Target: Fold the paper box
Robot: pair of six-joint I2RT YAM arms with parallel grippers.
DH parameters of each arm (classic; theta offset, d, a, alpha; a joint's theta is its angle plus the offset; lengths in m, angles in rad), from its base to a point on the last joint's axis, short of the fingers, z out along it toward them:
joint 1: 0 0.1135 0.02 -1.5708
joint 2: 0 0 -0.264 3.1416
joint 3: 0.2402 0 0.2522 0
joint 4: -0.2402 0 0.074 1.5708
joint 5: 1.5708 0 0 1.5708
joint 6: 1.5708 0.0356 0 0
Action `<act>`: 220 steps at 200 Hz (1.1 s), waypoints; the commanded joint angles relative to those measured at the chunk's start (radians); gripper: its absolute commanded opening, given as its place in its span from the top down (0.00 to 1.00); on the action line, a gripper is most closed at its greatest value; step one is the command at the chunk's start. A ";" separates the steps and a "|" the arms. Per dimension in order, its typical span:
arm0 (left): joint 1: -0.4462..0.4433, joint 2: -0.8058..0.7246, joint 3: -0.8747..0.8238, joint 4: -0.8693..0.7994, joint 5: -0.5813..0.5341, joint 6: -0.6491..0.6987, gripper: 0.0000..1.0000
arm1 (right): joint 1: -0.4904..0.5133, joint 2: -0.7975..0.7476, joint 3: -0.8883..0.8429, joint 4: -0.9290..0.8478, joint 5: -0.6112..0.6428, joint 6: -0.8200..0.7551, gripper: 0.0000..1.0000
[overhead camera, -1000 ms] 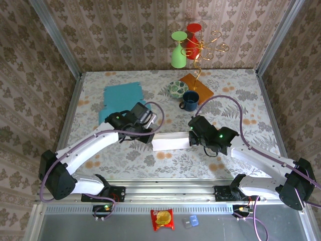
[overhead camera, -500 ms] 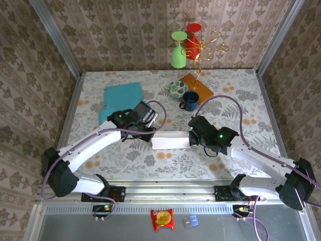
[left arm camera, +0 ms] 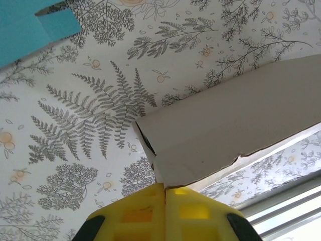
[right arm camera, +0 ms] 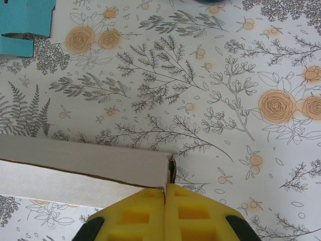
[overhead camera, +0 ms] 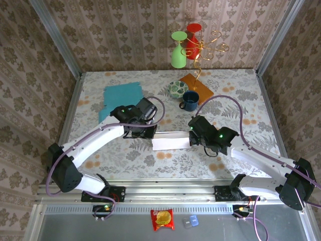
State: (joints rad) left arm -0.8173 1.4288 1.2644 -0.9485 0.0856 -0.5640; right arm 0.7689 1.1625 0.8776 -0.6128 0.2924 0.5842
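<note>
Left gripper (left arm camera: 164,189) is pinched tight on the left corner of the paper box (left arm camera: 235,120), its yellow pads closed flat with only the tip of the card between them. Right gripper (right arm camera: 165,190) is clamped the same way on the box's right end, at the corner where the panels meet. The paper box (overhead camera: 169,140) lies as a long white strip across the middle of the table (overhead camera: 225,83), between the two arms, with the teal sheet (overhead camera: 122,95) to the far left and the mug (overhead camera: 190,100) just beyond it.

Both grips look shallow, though how far the card reaches between the pads is hard to judge from the wrist views. If either arm lifts or swings, a corner could slide out and that end would drop. The left wrist view shows a small split near the held corner and a ragged lower edge, so pulling the ends apart could tear the card there. Pushing the ends toward each other risks buckling the panel away from its crease. A far sweep could knock the mug.
</note>
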 commanded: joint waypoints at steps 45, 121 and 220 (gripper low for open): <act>0.016 0.046 0.075 -0.044 0.098 -0.112 1.00 | 0.012 0.028 0.010 -0.050 -0.005 0.014 1.00; 0.042 0.055 0.089 -0.055 0.128 -0.142 1.00 | 0.014 0.028 0.007 -0.048 -0.007 0.012 1.00; 0.042 -0.018 -0.061 0.068 0.107 -0.142 1.00 | 0.016 0.025 -0.003 -0.034 -0.011 0.006 1.00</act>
State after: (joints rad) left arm -0.7761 1.4433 1.2522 -0.9401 0.1719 -0.6888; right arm 0.7708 1.1698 0.8803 -0.6086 0.3016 0.5835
